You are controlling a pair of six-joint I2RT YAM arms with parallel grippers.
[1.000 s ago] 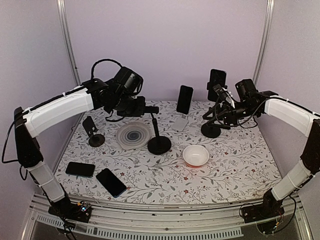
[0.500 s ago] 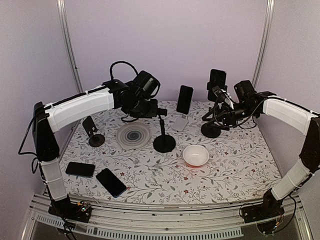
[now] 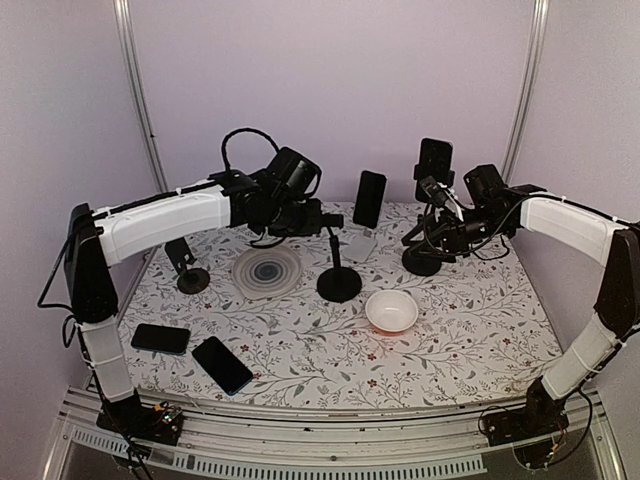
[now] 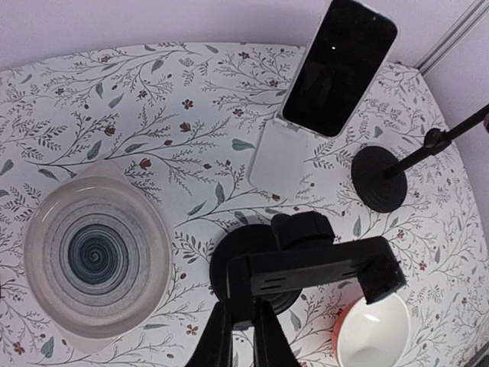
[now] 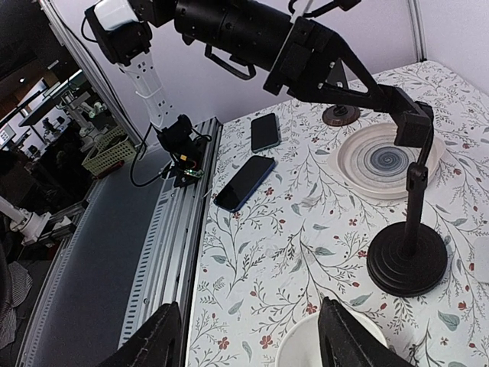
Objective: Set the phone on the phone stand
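Observation:
My left gripper (image 3: 322, 220) is shut on one end of the cradle (image 4: 317, 271) of a black phone stand, whose round base (image 3: 339, 285) rests mid-table. In the left wrist view, the fingers (image 4: 263, 336) pinch the cradle's left end above the base (image 4: 229, 264). Two dark phones (image 3: 222, 365) (image 3: 160, 338) lie flat at the front left, also visible as phones (image 5: 244, 183) (image 5: 265, 131) in the right wrist view. My right gripper (image 5: 248, 340) is open with nothing between its fingers, and hovers by the back-right stand (image 3: 422, 262), which carries a phone (image 3: 433, 170).
A white stand (image 3: 360, 243) with a phone (image 3: 369, 198) leaning on it is at the back centre. A grey spiral plate (image 3: 267, 271) lies left of the held stand and a white bowl (image 3: 391, 311) to its right. A small black stand (image 3: 185, 262) sits at the left.
My left arm has carried the black stand to the right, from beside the plate toward the bowl and the white stand. The right arm has hardly moved.

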